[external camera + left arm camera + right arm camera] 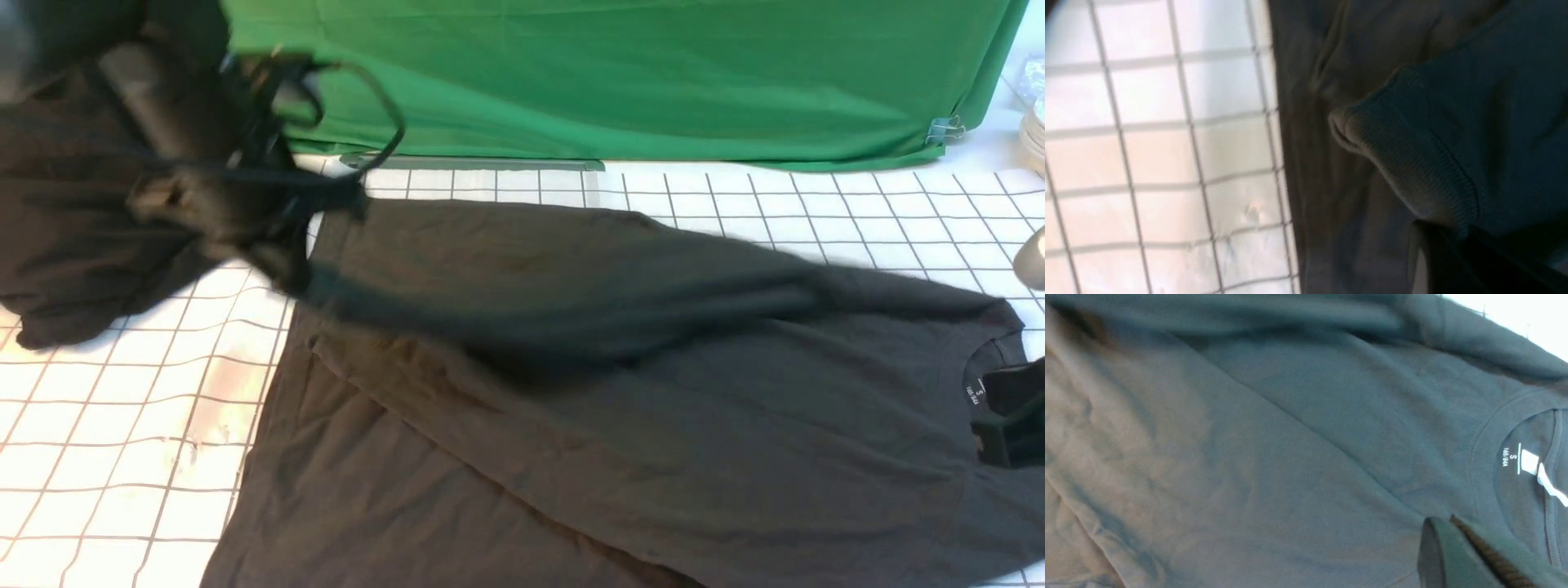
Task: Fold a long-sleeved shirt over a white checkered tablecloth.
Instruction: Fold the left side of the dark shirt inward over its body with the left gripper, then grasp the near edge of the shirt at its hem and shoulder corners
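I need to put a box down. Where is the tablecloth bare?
Bare tablecloth lies near left, between the black heap and the shirt; another strip lies far right, between shirt and green backdrop. The middle is crowded: the shirt covers it.

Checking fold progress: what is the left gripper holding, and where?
The left gripper holds the dark charcoal-grey cotton long-sleeved shirt by its sleeve, near the ribbed cuff.

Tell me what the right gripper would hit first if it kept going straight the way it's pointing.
Probably the long-sleeved shirt: the right gripper points at its grey fabric beside the neck label, though depth is unclear.
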